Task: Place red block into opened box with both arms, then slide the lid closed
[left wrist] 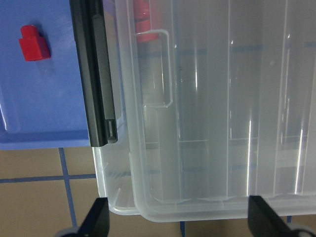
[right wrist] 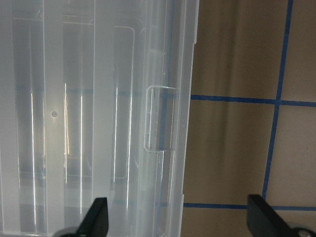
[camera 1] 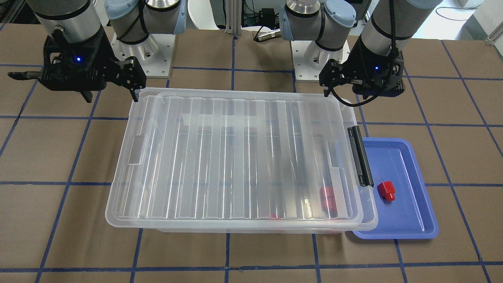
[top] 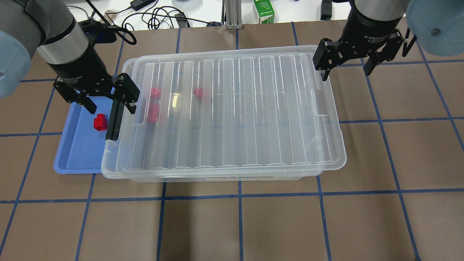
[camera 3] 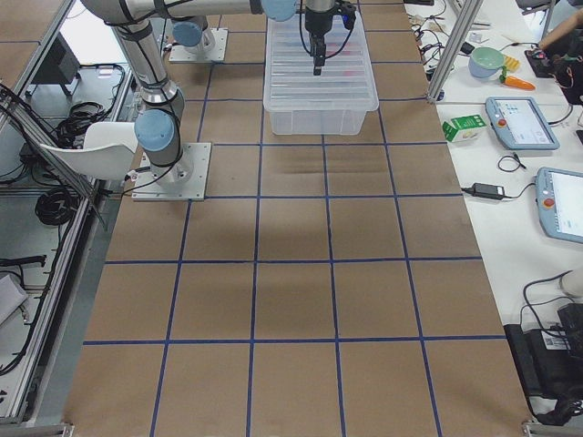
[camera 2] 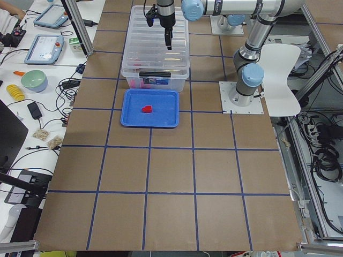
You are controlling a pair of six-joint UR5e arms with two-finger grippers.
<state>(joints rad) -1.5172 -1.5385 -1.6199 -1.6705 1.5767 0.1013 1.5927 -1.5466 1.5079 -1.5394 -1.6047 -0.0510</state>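
The clear box (top: pixel 108 170) stands mid-table with its ribbed lid (top: pixel 232 108) lying on top, shifted slightly toward my right arm's side, so a narrow strip of box rim shows at the black latch (top: pixel 113 119) end. Three red blocks (top: pixel 155 93) show blurred through the lid near that end. Another red block (top: pixel 99 122) lies in the blue tray (top: pixel 72 156). My left gripper (top: pixel 110 107) hovers open over the latch-end corner, holding nothing. Just as empty, my right gripper (top: pixel 346 72) hangs open at the lid's opposite far corner.
The blue tray (camera 1: pixel 408 224) touches the box's latch end (camera 1: pixel 359 157). Brown table with blue grid lines surrounds the box. Cables and a green carton (top: pixel 264 12) lie beyond the far edge. Side tables with tablets and bowls (camera 2: pixel 34 80) stand off the table.
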